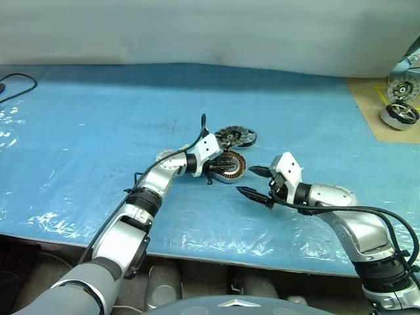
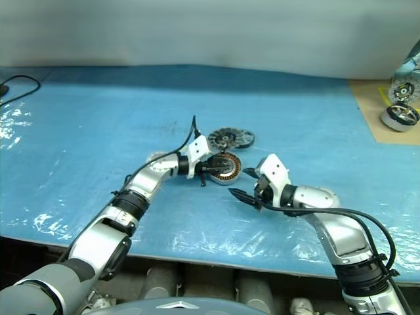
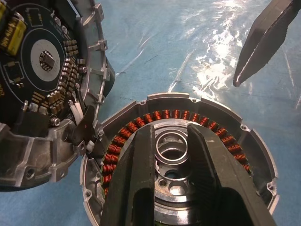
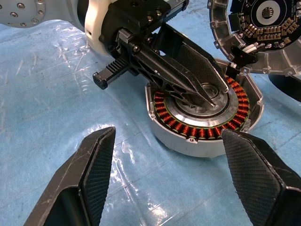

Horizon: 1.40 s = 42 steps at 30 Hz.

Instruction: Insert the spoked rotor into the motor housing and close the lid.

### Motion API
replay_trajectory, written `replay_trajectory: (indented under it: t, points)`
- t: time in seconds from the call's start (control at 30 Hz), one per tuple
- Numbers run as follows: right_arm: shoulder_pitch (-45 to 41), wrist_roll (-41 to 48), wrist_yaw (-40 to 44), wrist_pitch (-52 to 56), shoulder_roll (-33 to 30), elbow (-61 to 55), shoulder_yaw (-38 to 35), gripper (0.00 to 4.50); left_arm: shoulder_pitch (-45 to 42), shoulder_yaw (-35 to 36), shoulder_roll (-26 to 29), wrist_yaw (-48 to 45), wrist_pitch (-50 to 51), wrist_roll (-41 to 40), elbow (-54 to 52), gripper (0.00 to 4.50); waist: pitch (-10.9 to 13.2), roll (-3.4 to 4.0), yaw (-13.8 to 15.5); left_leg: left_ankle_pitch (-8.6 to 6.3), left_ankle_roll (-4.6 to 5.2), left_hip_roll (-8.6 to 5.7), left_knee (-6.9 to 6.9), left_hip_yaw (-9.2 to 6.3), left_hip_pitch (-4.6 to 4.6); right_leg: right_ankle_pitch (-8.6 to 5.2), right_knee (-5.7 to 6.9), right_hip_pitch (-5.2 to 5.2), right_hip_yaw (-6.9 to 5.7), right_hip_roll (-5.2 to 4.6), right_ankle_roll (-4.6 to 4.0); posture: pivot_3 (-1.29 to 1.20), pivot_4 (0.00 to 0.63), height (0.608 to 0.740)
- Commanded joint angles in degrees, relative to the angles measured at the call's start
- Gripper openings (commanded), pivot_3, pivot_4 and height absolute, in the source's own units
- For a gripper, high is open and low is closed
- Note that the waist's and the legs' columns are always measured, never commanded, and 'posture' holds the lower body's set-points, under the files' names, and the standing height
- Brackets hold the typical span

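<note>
On the blue tabletop [image 1: 98, 125], the motor housing [image 4: 202, 117] sits open beside its hinged lid [image 1: 236, 136]. The left pincer [image 4: 207, 96], narrow, grips its central hub. The right pincer [image 1: 252, 182] hovers near, spread wide and empty.

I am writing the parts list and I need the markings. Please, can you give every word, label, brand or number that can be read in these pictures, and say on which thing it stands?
No text can be read.
The circuit board in the open lid: small chip and component markings, too blurred to read.
The motor housing: no marking visible.
The larger motors on the brown board: too small to tell.
</note>
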Motion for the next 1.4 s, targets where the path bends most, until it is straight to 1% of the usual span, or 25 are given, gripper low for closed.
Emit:
replay_trajectory:
  t: [0.03,0.27,0.3,0.33,0.47,0.6,0.73,0.87,0.97,1.13,1.23,1.27,1.4]
  points:
    - [-0.7,-0.1,0.1,-1.2,0.3,-0.4,-0.1,3.79,1.8,-1.4,0.6,-0.4,0.4,1.2,-0.6,0.78,0.0,0.0,0.0,0.0,0.0,0.0,0.0,0.0,0.0,0.0,0.0,0.0,0.0,0.0,0.0,0.0,0.15,0.74]
    - [-0.9,-0.4,0.2,-1.3,0.1,-0.3,0.4,3.79,2.4,-1.7,1.0,-0.9,0.6,1.2,-1.0,0.78,0.0,0.0,0.0,0.0,0.0,0.0,0.0,0.0,0.0,0.0,0.0,0.0,0.0,0.0,0.0,0.0,0.15,0.74]
    - [-0.9,-0.4,0.2,-1.3,0.1,-0.3,0.4,3.79,2.4,-1.6,1.1,-0.9,0.6,1.2,-0.8,1.42,0.0,0.0,0.0,0.0,0.0,0.0,0.0,0.0,0.01,0.0,0.0,0.01,0.0,0.0,0.0,0.0,0.15,0.74]
    - [-1.0,-0.4,0.2,-1.3,0.1,-0.3,0.5,3.79,2.3,-1.6,1.3,-0.8,0.4,1.4,-0.7,1.64,0.0,0.0,0.0,0.0,0.01,0.01,0.0,0.0,0.02,0.0,0.0,0.01,0.0,0.0,0.0,0.0,0.15,0.74]
    - [-1.4,-0.4,0.2,-1.0,0.2,-0.2,0.5,3.79,2.3,-1.6,1.7,-0.2,-0.3,1.6,-0.9,2.98,0.0,0.0,0.0,-0.01,0.01,0.01,0.0,0.0,0.02,0.0,0.0,0.01,0.0,0.0,0.0,0.0,0.15,0.74]
    - [-1.5,-0.3,0.3,-1.0,0.3,-0.2,0.5,3.79,2.5,-0.5,2.3,-0.4,-0.1,0.3,-2.8,2.98,0.0,0.01,0.0,-0.01,0.0,0.01,-0.01,0.0,0.02,0.0,-0.01,0.01,0.0,0.0,0.0,0.0,0.15,0.74]
    - [-1.8,0.1,0.2,-0.8,0.5,-0.4,0.2,3.79,4.6,0.4,3.5,-2.5,0.6,-2.1,-9.0,2.98,0.0,0.01,-0.2,0.0,0.0,0.03,-0.03,0.0,0.02,0.0,-0.01,-0.01,0.0,0.02,0.0,0.0,0.15,0.74]
    - [-4.1,3.3,-0.4,0.3,2.4,-0.6,-2.4,3.79,7.6,2.1,5.1,-4.2,1.2,-6.1,-16.9,2.98,0.0,0.01,-0.2,-0.01,0.0,0.02,-0.06,0.01,-0.04,-0.01,-0.02,-0.08,0.0,0.02,-0.01,0.0,0.15,0.74]
    - [-5.7,4.3,0.5,0.5,2.8,0.3,-2.2,3.15,9.6,3.3,6.5,-4.1,3.2,-8.1,-21.3,3.02,0.0,0.01,-0.1,-0.01,0.01,0.02,-0.04,0.01,-0.04,-0.01,0.0,-0.08,0.0,0.01,-0.02,0.0,0.15,0.74]
    - [-9.0,2.0,1.0,-1.0,4.5,4.0,1.0,1.39,13.0,4.9,8.4,-4.4,6.9,-12.3,-29.1,3.02,0.0,0.01,-0.3,0.0,-0.02,0.02,-0.05,0.02,-0.05,-0.01,-0.01,-0.08,0.0,0.01,-0.02,0.0,0.15,0.74]
    - [-10.8,0.9,2.7,-2.3,5.0,6.8,3.2,0.27,15.3,5.7,9.6,-4.5,8.5,-14.4,-32.5,3.02,0.0,0.02,-0.4,0.0,-0.02,0.03,-0.06,0.03,-0.05,-0.01,-0.01,-0.1,0.0,0.01,-0.02,0.0,0.15,0.74]
    - [-11.4,0.4,2.9,-2.8,5.3,7.8,3.9,0.03,16.0,6.1,10.0,-4.4,8.9,-14.6,-33.1,3.02,0.0,0.02,-0.5,0.0,-0.02,0.03,-0.06,0.04,-0.04,-0.01,-0.01,-0.1,0.0,0.01,-0.02,0.0,0.15,0.74]
    - [-15.1,-1.6,0.4,-3.7,8.3,13.7,4.0,0.03,19.2,6.5,12.5,-5.0,10.1,-15.8,-34.9,3.02,0.0,0.04,-1.2,0.01,-0.02,0.03,-0.04,0.04,-0.02,-0.01,0.04,-0.1,0.0,0.02,-0.03,0.0,0.15,0.74]
